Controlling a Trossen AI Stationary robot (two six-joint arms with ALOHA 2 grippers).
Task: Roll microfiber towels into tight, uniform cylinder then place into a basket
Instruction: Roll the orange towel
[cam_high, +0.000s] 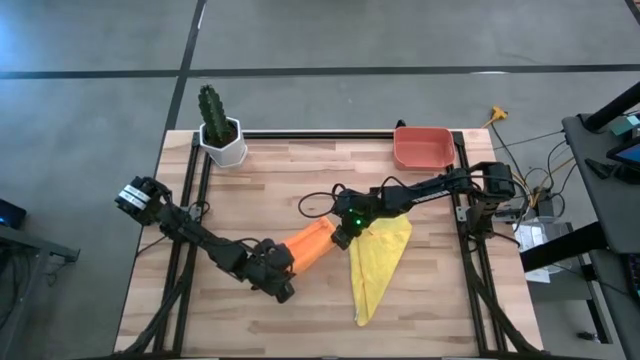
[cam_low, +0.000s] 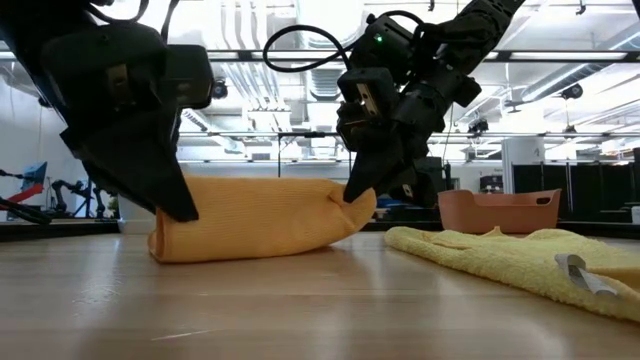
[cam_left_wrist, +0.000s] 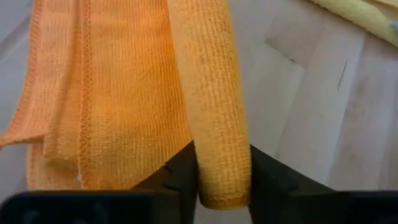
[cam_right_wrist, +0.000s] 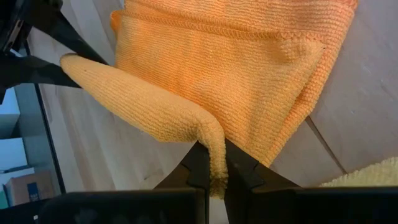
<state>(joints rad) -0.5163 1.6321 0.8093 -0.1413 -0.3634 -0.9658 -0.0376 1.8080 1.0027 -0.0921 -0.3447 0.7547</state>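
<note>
The orange towel (cam_high: 310, 245) lies mid-table, partly rolled, with a thick rolled fold (cam_left_wrist: 208, 93) along one side and flat layers (cam_left_wrist: 106, 106) beside it. My left gripper (cam_high: 283, 272) is shut on its near-left end. My right gripper (cam_high: 343, 233) is shut on its far-right end. The yellow towel (cam_high: 378, 262) lies loosely folded flat on the table just right of it. The salmon-red basket (cam_high: 421, 147) stands at the table's far right edge. My left gripper pinches the end of the orange towel's rolled fold (cam_left_wrist: 222, 186) between its two fingers (cam_left_wrist: 185, 174), which lie along the roll. It comes slanting down from the table's left (cam_low: 170, 200). This end of the towel rests on the table (cam_low: 190, 250). My right gripper pinches the other end of the same rolled fold (cam_right_wrist: 214, 163) between its two fingers (cam_right_wrist: 242, 171), the cloth squeezed thin there. It comes slanting down from the table's far right (cam_low: 362, 190). The fold runs slack toward my left gripper; the towel's underside lies on the table.
A white faceted pot with a green cactus (cam_high: 220, 130) stands at the far left corner. Black frame rails (cam_high: 465, 220) run along the table's left and right sides. Bare wood (cam_high: 300, 170) lies beyond the towels and at the near edge.
</note>
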